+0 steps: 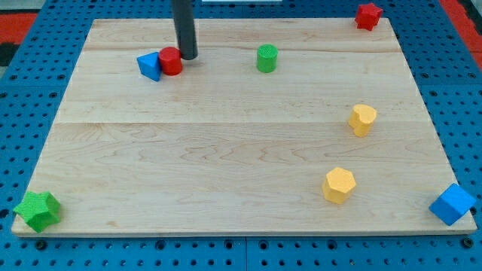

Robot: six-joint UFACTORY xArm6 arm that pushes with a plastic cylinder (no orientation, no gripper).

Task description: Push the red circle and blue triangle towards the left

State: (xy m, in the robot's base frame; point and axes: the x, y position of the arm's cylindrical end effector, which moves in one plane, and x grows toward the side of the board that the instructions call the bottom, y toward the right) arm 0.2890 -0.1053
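Observation:
The red circle sits near the view's top left on the wooden board. The blue triangle lies right against its left side, touching it. My dark rod comes down from the view's top, and my tip stands at the red circle's right edge, touching it or very nearly so.
A green cylinder stands to the right of my tip. A red star is at the top right corner. A yellow hexagon and a yellow heart are on the right. A blue cube is at the bottom right, a green star at the bottom left.

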